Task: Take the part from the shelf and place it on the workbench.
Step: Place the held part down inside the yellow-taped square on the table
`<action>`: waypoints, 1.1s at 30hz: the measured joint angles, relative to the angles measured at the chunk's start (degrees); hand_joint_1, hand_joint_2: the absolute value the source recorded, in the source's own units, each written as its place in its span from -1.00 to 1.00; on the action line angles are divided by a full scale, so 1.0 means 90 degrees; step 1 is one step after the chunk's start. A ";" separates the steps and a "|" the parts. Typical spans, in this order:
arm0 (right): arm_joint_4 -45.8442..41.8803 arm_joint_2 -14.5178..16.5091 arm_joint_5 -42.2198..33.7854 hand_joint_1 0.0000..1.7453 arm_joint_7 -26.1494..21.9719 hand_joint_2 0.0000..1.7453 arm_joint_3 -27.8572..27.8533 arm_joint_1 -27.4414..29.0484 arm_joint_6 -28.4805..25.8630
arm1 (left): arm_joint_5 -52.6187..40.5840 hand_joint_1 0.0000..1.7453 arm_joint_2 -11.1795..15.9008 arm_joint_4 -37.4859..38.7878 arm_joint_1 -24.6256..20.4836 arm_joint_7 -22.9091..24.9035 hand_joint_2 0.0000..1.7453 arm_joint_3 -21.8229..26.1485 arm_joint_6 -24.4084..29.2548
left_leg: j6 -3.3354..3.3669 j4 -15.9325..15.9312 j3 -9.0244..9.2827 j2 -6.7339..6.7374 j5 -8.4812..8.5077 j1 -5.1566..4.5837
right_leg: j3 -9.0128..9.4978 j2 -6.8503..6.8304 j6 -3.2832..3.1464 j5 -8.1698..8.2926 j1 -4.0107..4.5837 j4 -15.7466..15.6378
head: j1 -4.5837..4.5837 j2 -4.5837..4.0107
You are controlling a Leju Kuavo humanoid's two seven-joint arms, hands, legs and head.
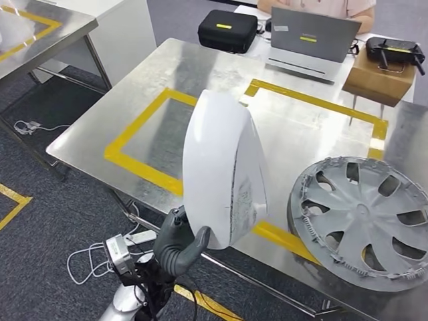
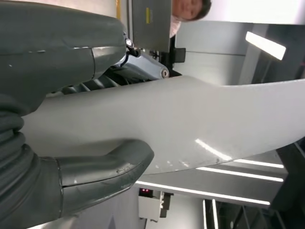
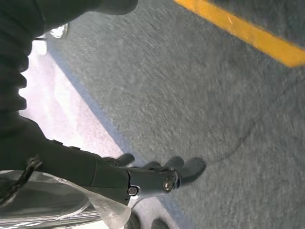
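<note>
The part (image 1: 222, 167) is a white curved shell with a scuffed rim, standing upright on its edge over the front edge of the steel workbench (image 1: 303, 134). My left hand (image 1: 179, 244) grips it from below, just off the table's front edge. In the left wrist view the part (image 2: 187, 124) runs between the hand's thick grey thumb (image 2: 90, 176) and its upper fingers (image 2: 54, 47). My right hand (image 3: 144, 179) hangs over the grey carpet with fingers stretched out and nothing in it.
A grey hubcap (image 1: 361, 221) lies on the workbench's right side. Yellow tape (image 1: 146, 134) marks squares on the top. At the back are a laptop (image 1: 310, 37), a black case (image 1: 227, 30), a cardboard box (image 1: 376, 80) and a person (image 1: 323, 5). A second table (image 1: 30, 30) stands far left; cables (image 1: 95, 257) lie on the floor.
</note>
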 joint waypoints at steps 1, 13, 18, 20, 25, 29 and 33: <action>-0.0002 0.0002 -0.0003 -1.00 0.0001 1.00 -0.0001 -0.0006 -0.0001 | -0.0001 1.00 -0.0011 0.0000 -0.0005 0.0008 1.00 0.0002 0.0022 | 0.0028 -0.0071 0.0050 0.0002 -0.0051 0.0015 | 0.0042 -0.0013 0.0028 -0.0040 0.0004 -0.0046 | 0.0001 -0.0001; 0.0004 0.0007 0.0000 -1.00 0.0002 1.00 0.0001 0.0012 0.0001 | 0.0012 1.00 -0.0025 0.0044 -0.0028 0.0017 1.00 0.0014 0.0093 | -0.0154 -0.0225 0.0611 -0.0021 -0.0530 0.0098 | -0.1037 -0.0050 0.0242 0.0699 -0.0054 0.0408 | 0.0058 0.0001; 0.0007 0.0005 -0.0003 -1.00 0.0005 1.00 -0.0003 0.0019 0.0004 | 0.0016 1.00 -0.0025 0.0047 -0.0036 0.0016 1.00 0.0024 0.0096 | -0.0256 0.0063 0.0520 -0.0002 -0.0727 0.0106 | -0.0934 -0.0023 -0.0042 0.0635 -0.0042 0.0364 | -0.0015 0.0002; 0.0004 0.0003 -0.0004 -1.00 0.0002 1.00 -0.0004 0.0008 0.0005 | 0.0021 1.00 -0.0024 0.0047 -0.0039 0.0015 1.00 0.0028 0.0099 | -0.0299 0.0776 0.0200 0.0009 -0.1078 0.0112 | -0.0893 -0.0027 -0.0115 0.0611 -0.0034 0.0358 | -0.0038 0.0002; 0.0002 0.0001 -0.0029 -1.00 0.0025 1.00 -0.0005 0.0008 0.0025 | 0.0057 1.00 -0.0024 0.0047 -0.0018 0.0010 1.00 0.0056 0.0117 | -0.0158 0.1164 -0.0088 0.0014 -0.0865 0.0082 | -0.0789 -0.0011 -0.0180 0.0539 0.0063 0.0357 | -0.0038 0.0002; 0.0009 0.0022 -0.0098 -1.00 0.0106 1.00 -0.0018 0.0009 0.0161 | 0.0072 1.00 -0.0030 0.0045 -0.0012 -0.0004 1.00 0.0077 0.0120 | 0.0119 0.0011 0.0412 0.0026 -0.0439 -0.0032 | -0.0764 -0.0009 -0.0128 0.0493 0.0083 0.0335 | -0.0018 0.0002; 0.0010 0.0024 -0.0263 -1.00 0.0310 1.00 -0.0087 0.0008 0.0488 | 0.0092 1.00 -0.0057 0.0041 -0.0006 -0.0008 1.00 0.0112 0.0162 | 0.0086 -0.0315 0.0583 0.0034 -0.0421 0.0024 | -0.0806 -0.0053 0.0010 0.0393 0.0102 0.0374 | -0.0005 0.0002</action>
